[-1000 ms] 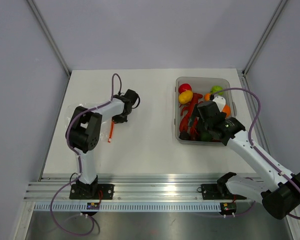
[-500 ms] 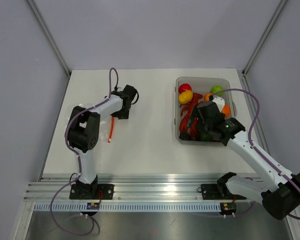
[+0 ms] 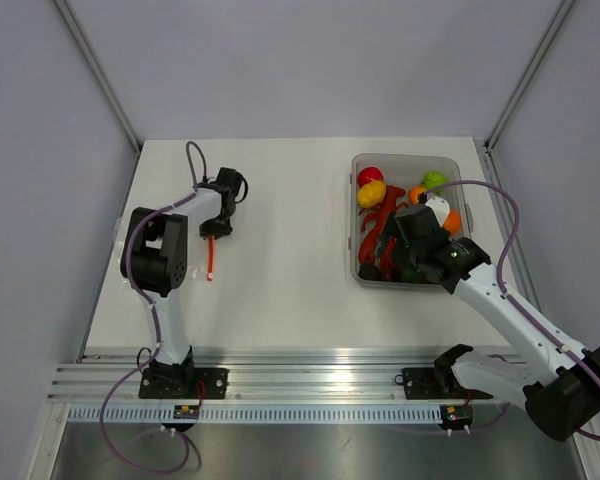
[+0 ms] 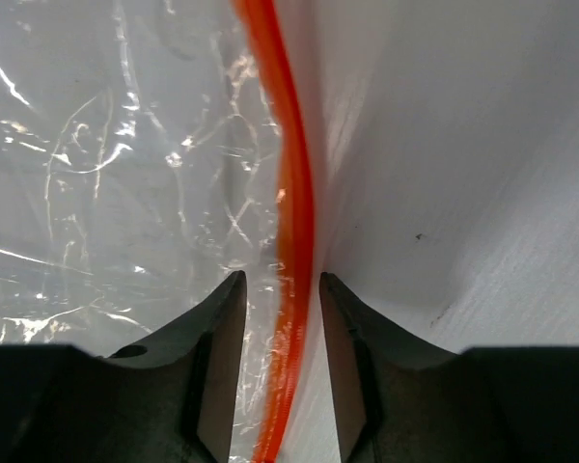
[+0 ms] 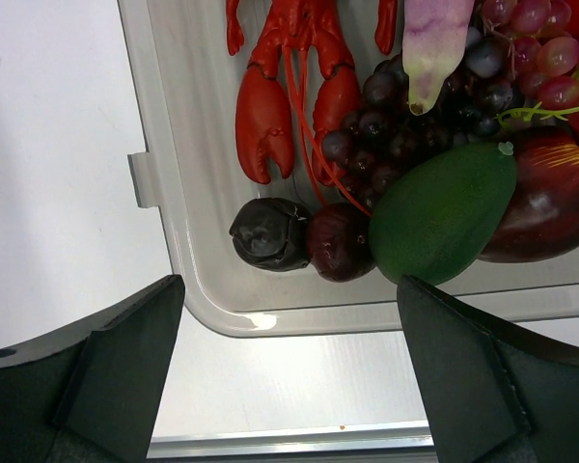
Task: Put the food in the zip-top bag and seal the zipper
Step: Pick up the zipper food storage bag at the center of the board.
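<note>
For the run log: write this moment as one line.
left gripper: open, astride zipper | right gripper: open above tub | food: in tub | zip-top bag: on table

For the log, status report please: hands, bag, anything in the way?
Left hand open, straddling the zipper; bag lying flat. Right hand open over the food, in the tub. Nothing seen in the way.

no legible text, labels or numbers
</note>
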Available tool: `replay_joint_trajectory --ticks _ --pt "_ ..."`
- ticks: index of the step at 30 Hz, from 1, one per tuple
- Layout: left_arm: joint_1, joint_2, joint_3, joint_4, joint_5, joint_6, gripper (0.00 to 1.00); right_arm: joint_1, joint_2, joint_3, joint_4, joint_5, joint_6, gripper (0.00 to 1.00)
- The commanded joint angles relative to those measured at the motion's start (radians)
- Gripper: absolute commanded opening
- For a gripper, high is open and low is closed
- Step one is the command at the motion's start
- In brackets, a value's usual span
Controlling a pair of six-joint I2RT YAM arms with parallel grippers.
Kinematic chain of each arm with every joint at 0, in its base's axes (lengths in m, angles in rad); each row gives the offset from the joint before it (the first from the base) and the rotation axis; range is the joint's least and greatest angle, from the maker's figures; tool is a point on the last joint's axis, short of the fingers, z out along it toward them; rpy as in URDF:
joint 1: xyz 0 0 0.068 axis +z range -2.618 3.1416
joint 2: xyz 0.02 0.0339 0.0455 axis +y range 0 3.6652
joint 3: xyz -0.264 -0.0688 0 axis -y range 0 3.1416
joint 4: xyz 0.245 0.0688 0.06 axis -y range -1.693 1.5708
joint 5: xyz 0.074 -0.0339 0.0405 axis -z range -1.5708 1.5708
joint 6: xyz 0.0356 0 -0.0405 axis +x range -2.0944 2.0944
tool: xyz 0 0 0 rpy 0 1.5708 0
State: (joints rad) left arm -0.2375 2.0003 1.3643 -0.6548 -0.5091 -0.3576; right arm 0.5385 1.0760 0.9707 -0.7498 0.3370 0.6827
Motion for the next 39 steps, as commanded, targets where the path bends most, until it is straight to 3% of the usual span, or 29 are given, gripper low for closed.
replay_joint_trajectory --ticks 1,9,12,17,28,32,39 --pt "0.023 -0.014 -0.03 0.035 0.133 0.009 0.37 -0.002 -0.024 0.002 0.026 -0.009 0.015 1.0" --pt "0.064 -0.017 -0.033 0.035 0.213 0.002 0.16 -0.002 -0.034 0.003 0.018 -0.009 0.018 0.99" --pt "0.064 -0.012 -0.027 0.032 0.215 0.005 0.01 0.0 -0.042 0.002 0.014 -0.007 0.021 1.0" --pt "0.061 -0.038 -0.027 0.024 0.264 0.011 0.0 -0.002 -0.048 0.003 0.007 -0.006 0.023 0.99" --pt "-0.071 -0.288 -0.067 0.033 0.535 -0.015 0.0 0.0 0.007 0.042 0.058 -0.082 0.005 0.99" --pt "-0.117 -0.4 -0.128 0.081 0.716 -0.075 0.0 0.029 0.05 0.078 0.14 -0.156 0.005 0.99" --pt "-0.183 -0.48 -0.175 0.176 0.888 -0.187 0.0 0.147 0.223 0.169 0.3 -0.271 0.058 1.0"
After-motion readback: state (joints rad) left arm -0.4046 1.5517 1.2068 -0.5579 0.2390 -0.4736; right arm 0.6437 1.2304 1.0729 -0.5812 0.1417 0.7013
